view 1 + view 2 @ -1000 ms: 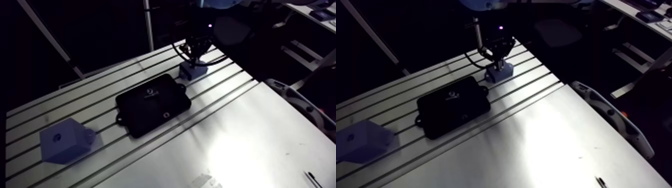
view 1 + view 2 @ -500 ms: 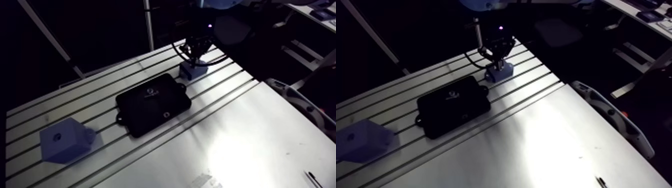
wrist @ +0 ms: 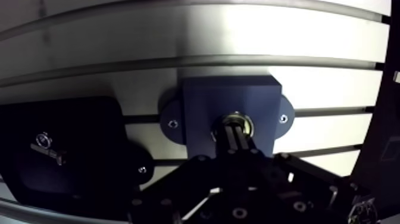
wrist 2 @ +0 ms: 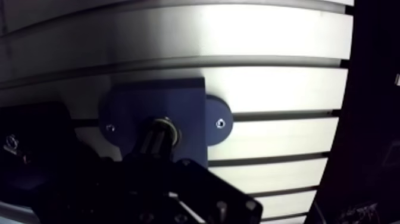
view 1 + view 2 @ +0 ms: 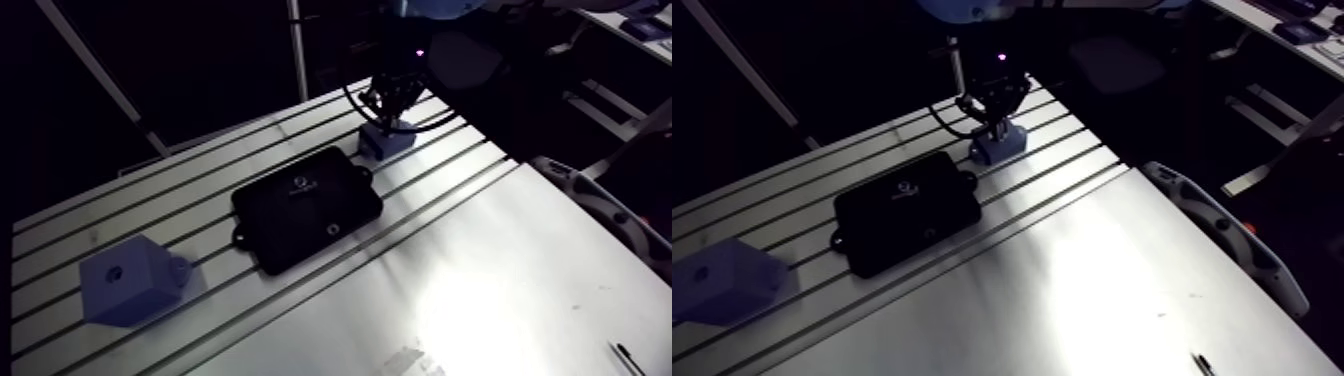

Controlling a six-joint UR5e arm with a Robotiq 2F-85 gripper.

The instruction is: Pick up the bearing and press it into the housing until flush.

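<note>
the gripper (image 3: 236,130) is closed, fingertips set on the bearing (image 3: 246,121) in the housing (image 3: 202,102) bore — likely to press it flush.

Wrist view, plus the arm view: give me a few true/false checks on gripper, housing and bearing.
1. The gripper is directly over the blue housing. True.
2. The housing sits on the black plate. False: it sits on the slotted table, beside the plate.
3. A metallic bearing shows in the housing's bore at the fingertips. True.
4. The fingers are spread wide. False: they are closed together.
5. A second blue block lies apart from the gripper, beyond the plate. True.
</note>
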